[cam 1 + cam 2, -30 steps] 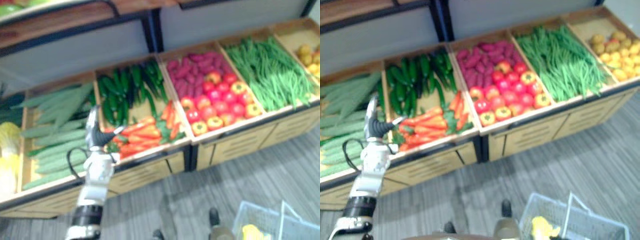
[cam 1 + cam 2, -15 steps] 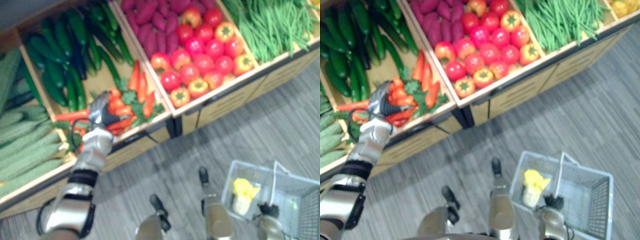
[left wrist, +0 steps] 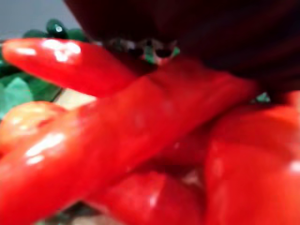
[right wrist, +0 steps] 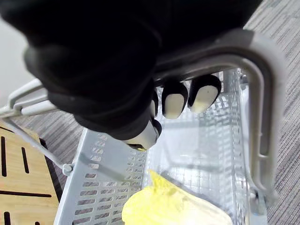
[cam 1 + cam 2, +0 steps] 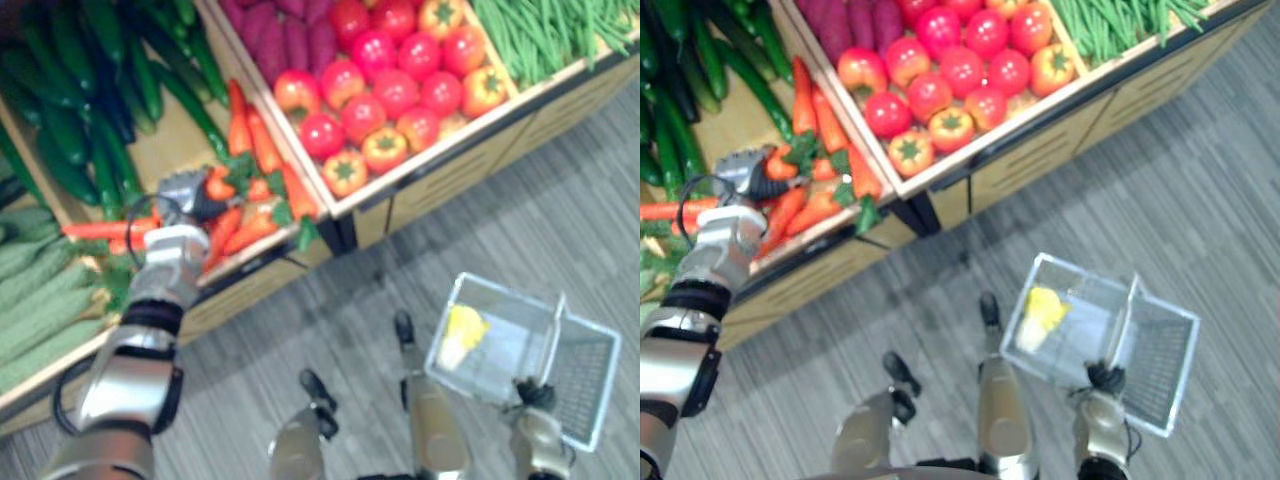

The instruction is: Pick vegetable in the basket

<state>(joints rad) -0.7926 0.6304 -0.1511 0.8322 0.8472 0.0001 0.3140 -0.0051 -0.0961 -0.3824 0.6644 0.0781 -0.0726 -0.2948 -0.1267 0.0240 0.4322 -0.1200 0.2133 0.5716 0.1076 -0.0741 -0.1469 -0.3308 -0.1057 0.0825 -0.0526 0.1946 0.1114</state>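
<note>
Left robot hand [image 5: 183,190] down among the long orange carrots [image 5: 262,150]; can't tell its grip. Right robot hand [image 4: 173,102] curled round the grey handle [image 4: 267,122] of the pale plastic mesh basket [image 5: 1155,365], ready for the drop.

- Tomatoes [image 5: 400,90], red and some orange: in the bin to the right of the left hand [image 5: 185,195].
- Purple sweet potatoes [image 5: 285,35]: in the same bin, behind the tomatoes.
- Dark green cucumbers [image 5: 90,100]: just beyond the hand.
- Pale green bumpy cucumbers [image 5: 40,300]: to the hand's left.
- Green beans [image 5: 540,35]: far right.
- Wooden stand [image 5: 450,175], on a grey floor [image 5: 330,320].
</note>
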